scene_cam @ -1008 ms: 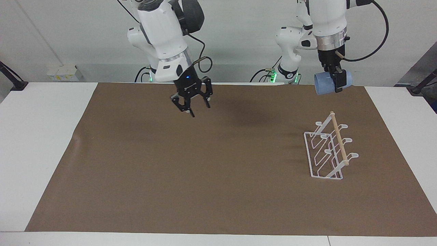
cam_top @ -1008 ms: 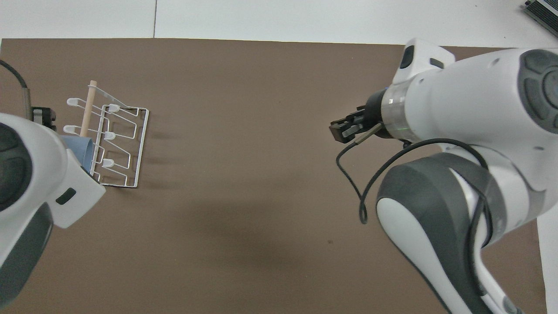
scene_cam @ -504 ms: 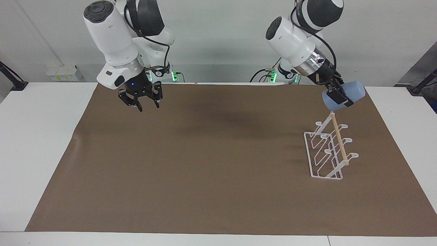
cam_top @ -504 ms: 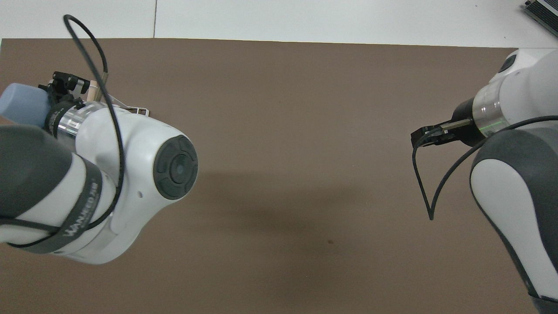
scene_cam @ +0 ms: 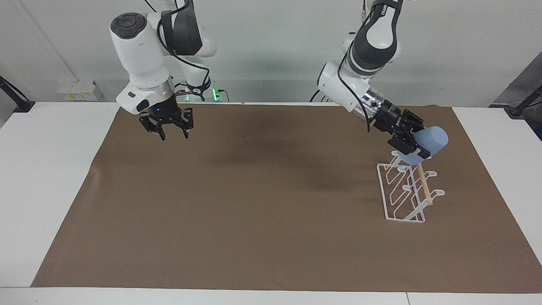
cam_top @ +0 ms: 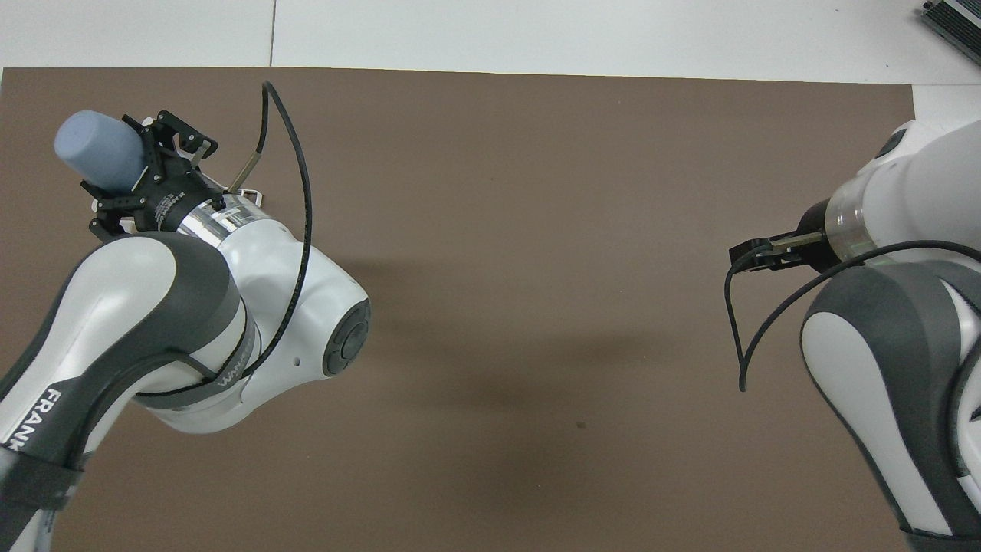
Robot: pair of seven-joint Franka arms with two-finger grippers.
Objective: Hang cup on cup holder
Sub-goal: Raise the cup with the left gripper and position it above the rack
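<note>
Blue cup (scene_cam: 428, 142), one, pinched by left end effector (scene_cam: 414, 140); right end effector (scene_cam: 166, 125) spread.

arms: white shells, grey joints | cables: black | claws: black

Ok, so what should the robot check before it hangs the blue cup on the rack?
1. Left gripper shut on the cup: ok.
2. Cup over the cup holder, at its end farther from the robots: ok.
3. Cup tilted, closed end up, mouth pointing down at the prongs: ok.
4. Mouth lined up with one prong: cannot tell, the gripper hides it.
5. Cup holder standing on the brown mat, no other cups on it: ok.
6. Right gripper waiting, open, over the right arm's end of the table, out of the way: ok.
</note>
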